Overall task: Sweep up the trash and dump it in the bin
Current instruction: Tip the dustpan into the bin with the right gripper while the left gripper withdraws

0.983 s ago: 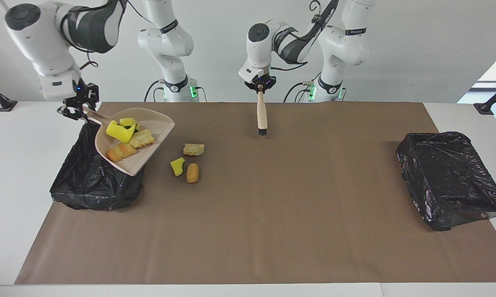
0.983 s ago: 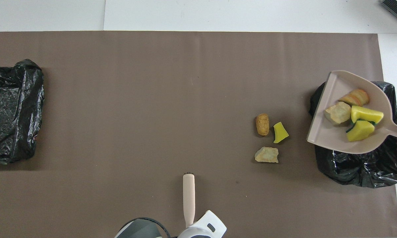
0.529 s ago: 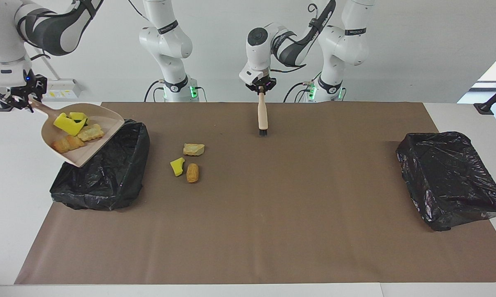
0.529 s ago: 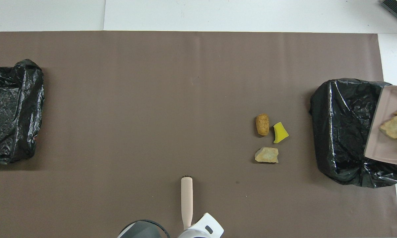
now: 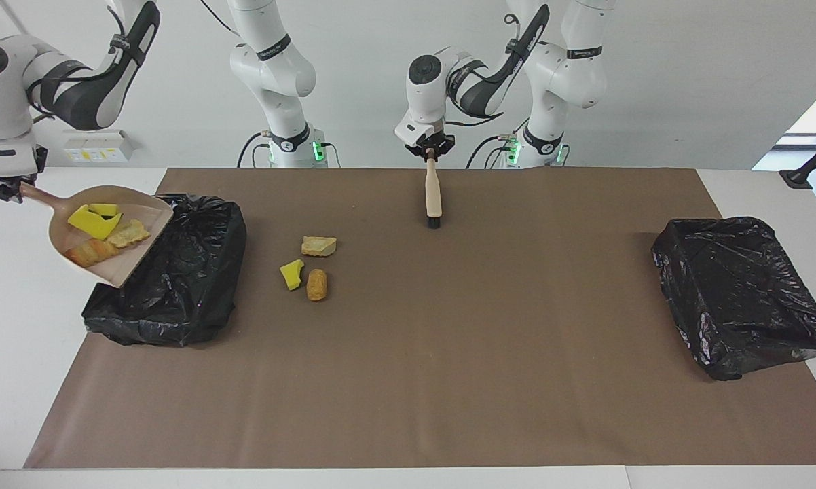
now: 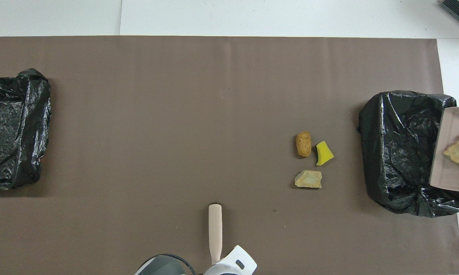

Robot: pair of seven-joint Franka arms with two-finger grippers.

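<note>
The right gripper (image 5: pixel 5 190) is clamped on the handle of a pale pink plastic dustpan (image 5: pixel 133 257), holding it in the air at the right arm's end of the table, its open lip tilted down over the edge of a black plastic-lined bin (image 5: pixel 177 285). Four scraps of trash ride in the pan: two bright yellow sponge pieces (image 5: pixel 92 219), one green-backed, a tan bread-like chunk (image 5: pixel 127 233) and an orange-brown bread-like chunk (image 5: pixel 90 252). Three more scraps lie on the brown paper table cover (image 5: pixel 449 353) beside that bin, toward the middle: a beige bread chunk (image 5: pixel 318 246), a yellow sponge wedge (image 5: pixel 291 273) and an orange-brown bread roll (image 5: pixel 317 284). The left gripper (image 5: pixel 431 151) grips the top of a beige-handled, black-bristled brush (image 5: pixel 433 193), which is held nearly flat over the cover near the robots. A second black-lined bin (image 5: pixel 740 295) sits at the left arm's end.
</note>
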